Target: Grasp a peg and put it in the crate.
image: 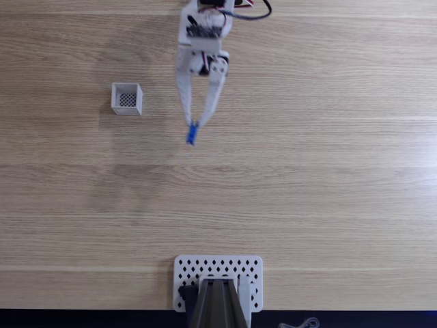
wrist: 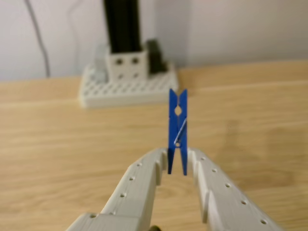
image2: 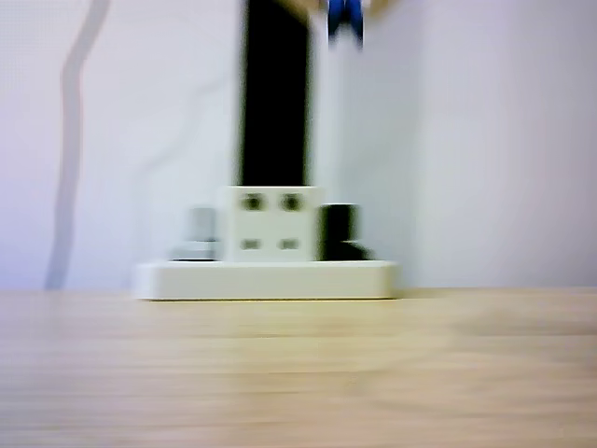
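A light wooden table (image: 328, 191) with long grain lines fills the fixed view, which looks straight down on it. At the bottom edge of that view sits a white perforated plate (image: 183, 273) carrying a dark upright post (image: 217, 301). The same plate (wrist: 125, 91) and black post (wrist: 122, 24) stand at the far side of the table in the wrist view, and appear blurred and close up in the other view, the plate (image2: 266, 278) lying on the wood with a white block (image2: 270, 224) at the foot of the post (image2: 275, 93).

The white arm (image: 201, 41) reaches in from the top edge of the fixed view, with a black cable looping off its upper part. Its gripper (image: 193, 126) points toward the bottom of the picture, the two long white fingers converging to a narrow tip.

The crate (image: 127, 98), a small white square box with a dark mesh bottom, stands on the table to the left of the arm in the fixed view, well apart from the fingertips.

The bright-blue peg (image: 191, 134) is pinched between the fingertips and sticks out beyond them. In the wrist view the gripper (wrist: 177, 161) clamps the lower end of the peg (wrist: 177, 125), which stands upright with its metal spring visible. In the other view, the blue peg (image2: 344, 21) hangs at the top edge.
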Controlling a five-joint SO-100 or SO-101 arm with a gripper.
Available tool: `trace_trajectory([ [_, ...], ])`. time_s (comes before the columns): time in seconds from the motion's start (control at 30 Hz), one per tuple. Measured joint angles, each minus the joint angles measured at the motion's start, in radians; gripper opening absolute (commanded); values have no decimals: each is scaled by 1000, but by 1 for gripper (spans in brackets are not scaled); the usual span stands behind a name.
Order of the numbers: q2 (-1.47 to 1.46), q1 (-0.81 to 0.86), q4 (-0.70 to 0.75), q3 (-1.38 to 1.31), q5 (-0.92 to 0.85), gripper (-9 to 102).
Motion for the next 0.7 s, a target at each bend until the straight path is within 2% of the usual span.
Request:
trace_trajectory([
  [0.3,18,176,-258,156,-2,0],
  [0.7,-196,364,-377,160,-2,0],
])
